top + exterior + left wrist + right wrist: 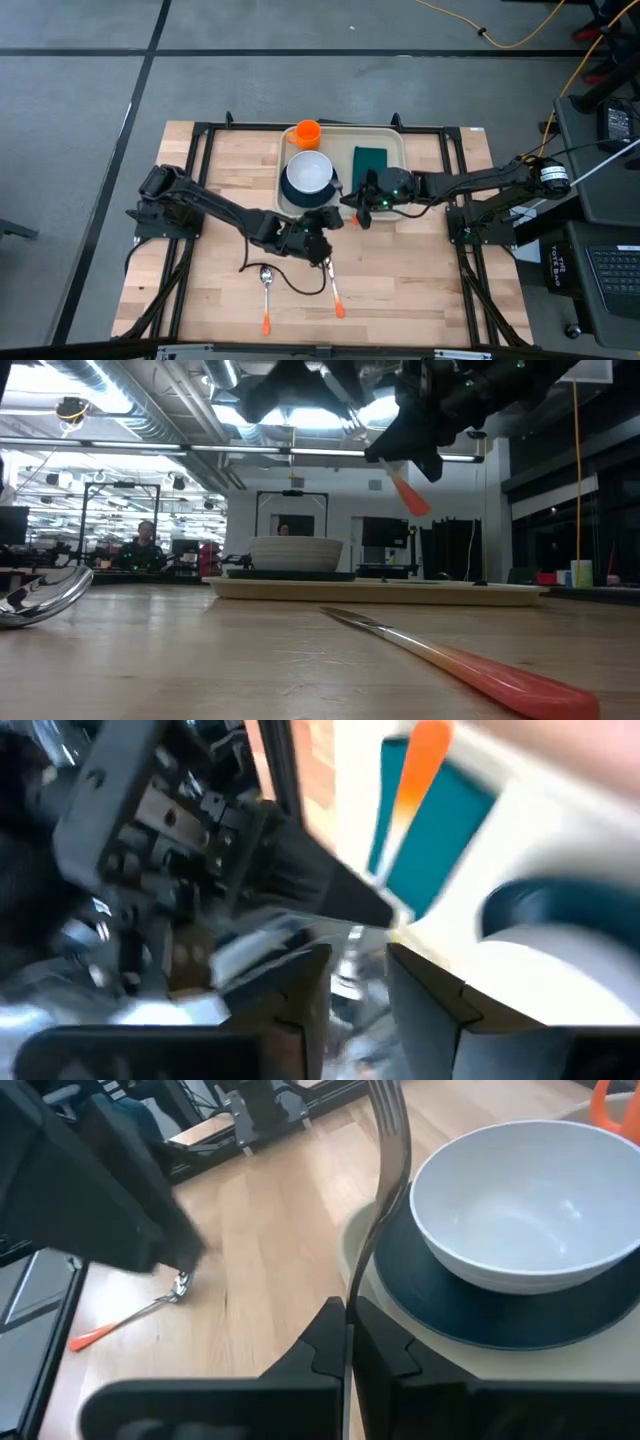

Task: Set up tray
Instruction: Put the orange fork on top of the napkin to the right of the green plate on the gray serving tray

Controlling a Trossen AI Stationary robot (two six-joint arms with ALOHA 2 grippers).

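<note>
Spoon [266,288] with orange handle is lying on the wooden counter [410,270], well in front of the tray's left corner. Not touching anything.

Left arm is reaching in from the left, and its tool [322,228] is hovering just in front of the tray's front rim. In the left wrist view the two fingers [430,1005] are standing apart with a gap between them, gripping nothing.

Knife [335,290], orange handle, is lying on the counter in front of the tray, right of the spoon and apart from it.

Tray [340,140], beige with a raised rim, is sitting at the far middle of the counter. Inside it:
- Orange cup [307,133] is standing at the tray's far left corner.
- White bowl [308,173] is sitting on a dark teal plate [520,1310] in the tray's left half.
- Dark green napkin [370,158] is lying flat in the tray's right half, nearer the front rim.

Right arm is coming in from the right, and its tool [360,210] is hanging over the tray's front rim, between the plate and the napkin. Its fingers are pinching tight on the metal stem of a fork [385,1170]. The fork is lifted off the tray, and in the low view its orange handle end is sticking out below the tool. The two tools are sitting close together at the tray's front edge.
</note>
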